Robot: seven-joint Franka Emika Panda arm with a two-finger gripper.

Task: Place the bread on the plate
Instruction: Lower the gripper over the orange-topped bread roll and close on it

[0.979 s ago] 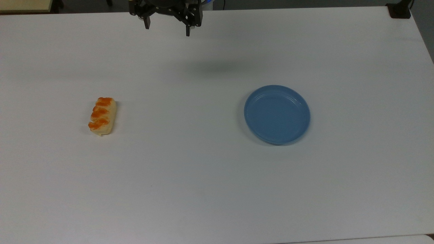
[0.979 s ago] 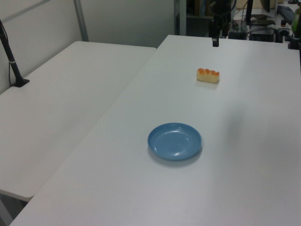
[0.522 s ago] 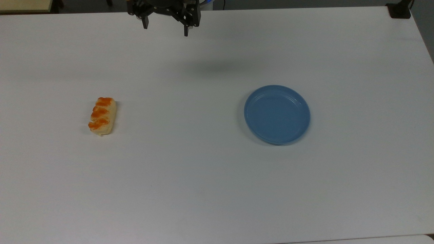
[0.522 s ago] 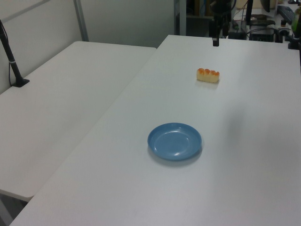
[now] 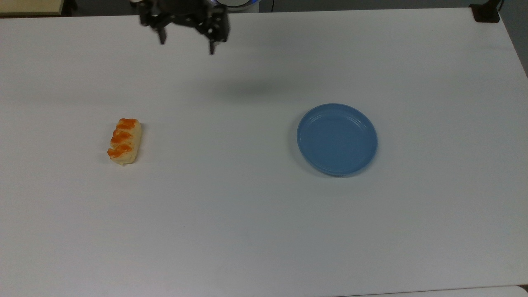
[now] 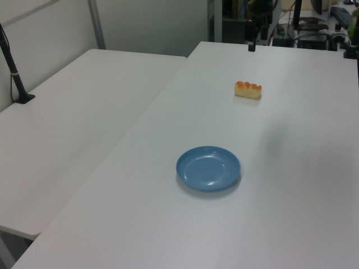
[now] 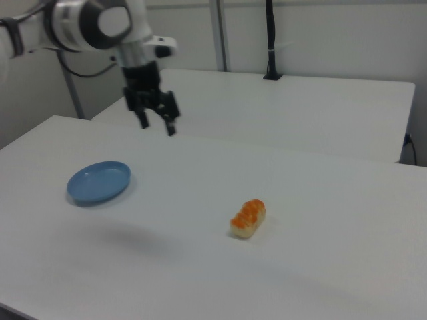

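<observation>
Bread: one roll (image 5: 124, 141) lies flat on the white table (image 5: 247, 231), well apart from the plate, on the top view's left; it sits where it did a second ago.
Plate: one blue plate (image 5: 337, 139), bare, unmoved.
Gripper: one gripper (image 5: 186, 46) hangs high above the table's far edge, fingers spread with nothing between them; it has shifted toward the top view's left, nearer the bread's side than before.
Arm: one (image 7: 87, 23).
</observation>
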